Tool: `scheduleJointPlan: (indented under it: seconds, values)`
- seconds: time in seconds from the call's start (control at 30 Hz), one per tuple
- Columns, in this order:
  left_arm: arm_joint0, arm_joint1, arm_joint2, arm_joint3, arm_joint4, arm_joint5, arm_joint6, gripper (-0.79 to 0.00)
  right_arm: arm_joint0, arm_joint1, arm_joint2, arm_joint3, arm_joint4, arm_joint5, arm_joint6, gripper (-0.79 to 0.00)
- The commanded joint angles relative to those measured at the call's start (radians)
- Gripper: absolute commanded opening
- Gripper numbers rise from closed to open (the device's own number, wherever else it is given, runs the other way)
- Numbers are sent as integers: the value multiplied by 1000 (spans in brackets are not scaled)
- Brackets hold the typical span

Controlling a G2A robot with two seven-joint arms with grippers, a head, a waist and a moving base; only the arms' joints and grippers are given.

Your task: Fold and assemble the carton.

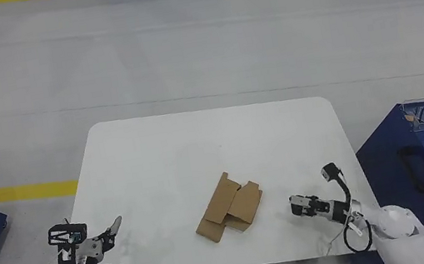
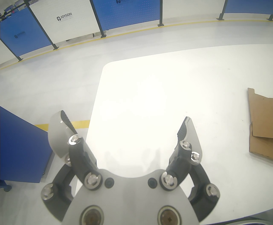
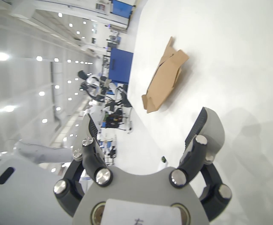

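Spread wide and holding nothing at the left gripper (image 2: pixel 124 119), with bare table (image 2: pixel 149 89) under it and ahead of it; likewise splayed and empty at the right gripper (image 3: pixel 147 116), low over the same table; outward from there, the carton (image 1: pixel 228 205) between the two, nearer the right gripper than the left, touched by neither; lying flat as a folded brown blank, panels overlapping, one end pointing toward the right gripper; well off to the inner side of the left gripper, near and ahead of the right one. Looks like the very start of the job: no fold made, no wall standing, no flap raised; approach step in hand. Next calls for closing the gap from both sides, probably pinning one panel with one gripper while working the other under a loose flap edge; needs a low, shallow angle, since thin card lying flat on a smooth top gives little to catch; risks pushing the blank away instead of lifting it.
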Motion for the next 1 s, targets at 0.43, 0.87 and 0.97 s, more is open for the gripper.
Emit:
scheduleJointPlan:
  seconds: [0.43,0.87,0.97]
  values:
    - [0,0,0,0,0,0,0,0,284,-78,-325,426,111,-122,-22,-25]
    - [0,0,0,0,0,0,0,0,426,-147,-449,618,75,-149,-138,-345]
    - [0,0,0,0,0,0,0,0,454,-169,-476,654,90,-106,-143,-477]
